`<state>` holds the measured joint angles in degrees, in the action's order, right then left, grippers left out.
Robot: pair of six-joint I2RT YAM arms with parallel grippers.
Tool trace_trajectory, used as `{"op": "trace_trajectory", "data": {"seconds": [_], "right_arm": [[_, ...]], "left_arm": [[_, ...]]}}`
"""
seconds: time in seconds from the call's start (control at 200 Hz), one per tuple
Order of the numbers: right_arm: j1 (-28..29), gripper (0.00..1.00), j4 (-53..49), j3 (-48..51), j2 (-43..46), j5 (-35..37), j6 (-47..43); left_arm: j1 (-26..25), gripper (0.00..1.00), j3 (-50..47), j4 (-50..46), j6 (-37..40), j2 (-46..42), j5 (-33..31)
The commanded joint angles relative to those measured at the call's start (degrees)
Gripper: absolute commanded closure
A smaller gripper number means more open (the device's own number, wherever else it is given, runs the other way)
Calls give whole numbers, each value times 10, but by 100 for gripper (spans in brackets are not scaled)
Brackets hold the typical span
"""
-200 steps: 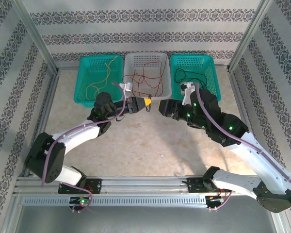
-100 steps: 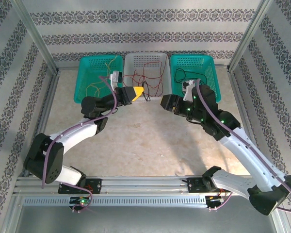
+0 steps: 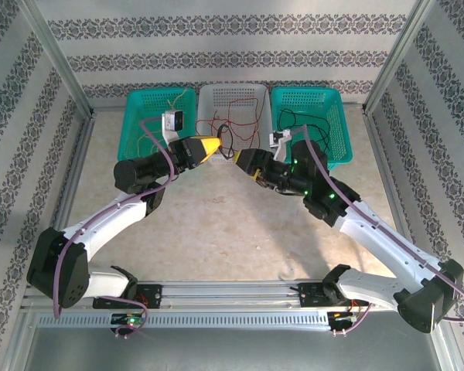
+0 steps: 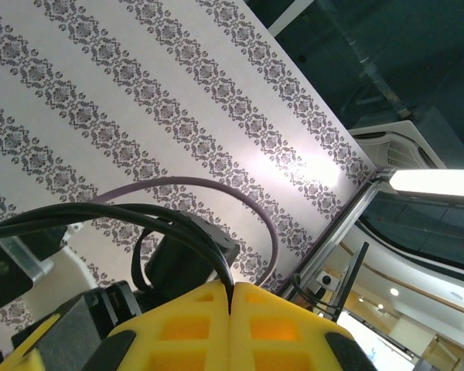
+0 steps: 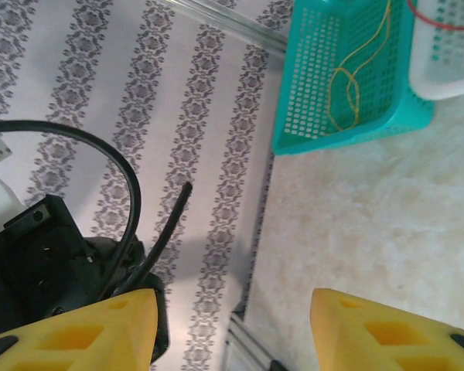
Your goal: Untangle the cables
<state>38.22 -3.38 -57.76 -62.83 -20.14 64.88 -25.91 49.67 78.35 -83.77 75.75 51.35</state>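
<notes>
Left gripper (image 4: pixel 232 287) clenched on a black cable (image 4: pixel 124 210) — strand pinched between the yellow fingertips and arcing away over them. In the top view the gripper is raised at the near rim of the white basket (image 3: pixel 209 100), which holds the red cables (image 3: pixel 236 124). Right gripper (image 5: pixel 233 300) released — jaws apart, nothing between them, just beside the left one. Yellow cables (image 3: pixel 166 125) lie in the left teal basket (image 3: pixel 135 131). Other black cables (image 3: pixel 305 120) lie in the right teal basket (image 3: pixel 336 124).

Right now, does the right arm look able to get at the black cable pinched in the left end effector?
Probably yes: the right end effector stands open beside the black cable hanging from the shut left end effector, and nothing lies between them.
</notes>
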Motion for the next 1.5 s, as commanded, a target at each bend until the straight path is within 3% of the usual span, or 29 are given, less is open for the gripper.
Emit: {"op": "trace_trajectory", "data": {"seconds": [0.0, 0.185, 0.355, 0.805, 0.934, 1.029, 1.134, 1.329, 1.494], "right_arm": [[22, 45, 98, 14, 11, 39, 48], [39, 43, 127, 52, 43, 115, 78], [42, 44, 163, 56, 36, 118, 103], [62, 63, 220, 44, -5, 100, 122], [62, 52, 227, 42, 2, 99, 112], [52, 46, 153, 17, 23, 109, 56], [34, 47, 63, -24, 20, 93, 9], [7, 42, 31, -58, -35, 18, -46], [8, 38, -15, -112, -78, 0, -91]], "left_arm": [[-10, 100, 11, 37, 21, -13, 18], [-11, 100, -2, 37, 35, -20, 13], [-11, 100, -5, 37, 46, -25, 7], [-12, 100, -13, 37, 58, -34, 5], [-12, 100, -15, 37, 61, -34, 6], [-12, 100, -13, 37, 53, -28, 5], [-13, 100, -7, 37, 40, -21, 12], [-14, 100, 0, 37, 34, -22, 19], [-17, 100, 0, 37, 27, -21, 24]]}}
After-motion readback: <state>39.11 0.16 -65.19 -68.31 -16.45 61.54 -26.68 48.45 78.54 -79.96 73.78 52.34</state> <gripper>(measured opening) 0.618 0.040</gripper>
